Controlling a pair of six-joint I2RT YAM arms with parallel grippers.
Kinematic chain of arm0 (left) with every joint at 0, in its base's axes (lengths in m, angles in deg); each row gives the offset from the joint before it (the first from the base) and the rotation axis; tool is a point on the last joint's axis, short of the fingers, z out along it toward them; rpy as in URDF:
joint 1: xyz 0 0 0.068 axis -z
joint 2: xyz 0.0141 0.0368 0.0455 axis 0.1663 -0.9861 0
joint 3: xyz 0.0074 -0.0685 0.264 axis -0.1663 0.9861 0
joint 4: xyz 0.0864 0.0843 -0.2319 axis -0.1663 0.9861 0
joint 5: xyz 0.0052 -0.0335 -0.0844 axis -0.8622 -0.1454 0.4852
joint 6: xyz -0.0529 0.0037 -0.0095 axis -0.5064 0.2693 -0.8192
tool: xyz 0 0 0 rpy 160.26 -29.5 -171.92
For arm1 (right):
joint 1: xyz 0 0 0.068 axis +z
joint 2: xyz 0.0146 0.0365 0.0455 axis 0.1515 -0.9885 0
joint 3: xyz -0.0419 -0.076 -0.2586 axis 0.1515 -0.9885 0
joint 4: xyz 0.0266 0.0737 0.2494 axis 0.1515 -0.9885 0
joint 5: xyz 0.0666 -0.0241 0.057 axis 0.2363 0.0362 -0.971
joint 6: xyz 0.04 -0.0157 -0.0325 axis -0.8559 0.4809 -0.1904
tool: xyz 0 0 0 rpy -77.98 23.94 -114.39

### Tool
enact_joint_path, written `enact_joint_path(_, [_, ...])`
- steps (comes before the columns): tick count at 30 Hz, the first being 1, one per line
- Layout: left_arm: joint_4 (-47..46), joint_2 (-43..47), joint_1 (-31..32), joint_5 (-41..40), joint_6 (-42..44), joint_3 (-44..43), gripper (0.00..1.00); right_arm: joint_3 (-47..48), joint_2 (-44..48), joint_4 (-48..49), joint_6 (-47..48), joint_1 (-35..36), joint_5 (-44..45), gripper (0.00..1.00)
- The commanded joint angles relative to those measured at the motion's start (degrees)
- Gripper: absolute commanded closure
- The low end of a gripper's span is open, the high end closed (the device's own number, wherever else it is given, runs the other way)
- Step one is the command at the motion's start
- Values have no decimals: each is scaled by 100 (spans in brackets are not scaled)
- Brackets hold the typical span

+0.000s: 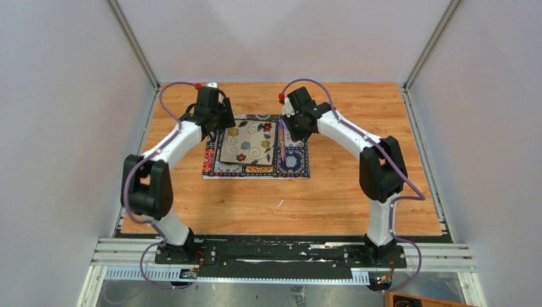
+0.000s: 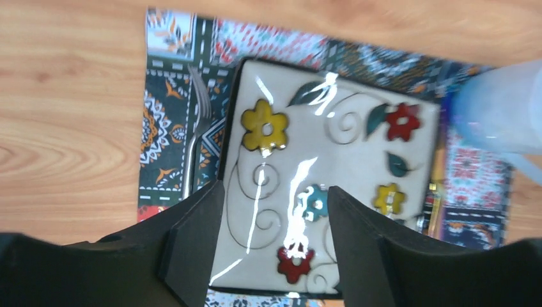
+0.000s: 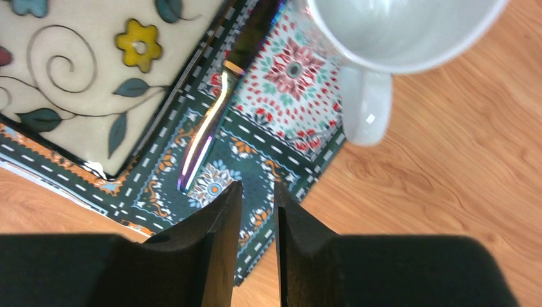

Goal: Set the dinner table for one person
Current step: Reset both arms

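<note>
The dinner table (image 1: 358, 192) is a light wood-grain top. A colourful tile-patterned placemat (image 1: 291, 163) lies at its middle with a square cream plate (image 1: 248, 144) with painted flowers on it. In the left wrist view a fork (image 2: 195, 128) lies on the mat left of the plate (image 2: 332, 160). In the right wrist view an iridescent knife (image 3: 211, 121) lies on the mat right of the plate, and a white mug (image 3: 396, 32) stands at the mat's far right corner. My left gripper (image 2: 275, 188) is open and empty above the plate. My right gripper (image 3: 257, 187) is empty, jaws a narrow gap apart, above the mat's right edge.
Grey walls with metal frame posts close the table in on the left, back and right. A small white scrap (image 1: 280, 203) lies on the wood in front of the mat. The arm bases stand on a black rail (image 1: 275, 252) at the near edge.
</note>
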Motion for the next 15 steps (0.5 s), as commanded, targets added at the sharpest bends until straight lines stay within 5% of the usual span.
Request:
enact_joint_path(1, [-504, 1145, 317, -313, 309, 401, 32, -319, 471, -57, -384, -56, 958, 69])
enact_joint_path(7, [-539, 2142, 782, -438, 308, 1157, 18, -886, 1020, -69, -1043, -61, 1582, 68])
enact_joint_path(15, [-475, 2647, 964, -528, 297, 1917, 14, -1442, 1364, -178, -1418, -55, 1559, 65])
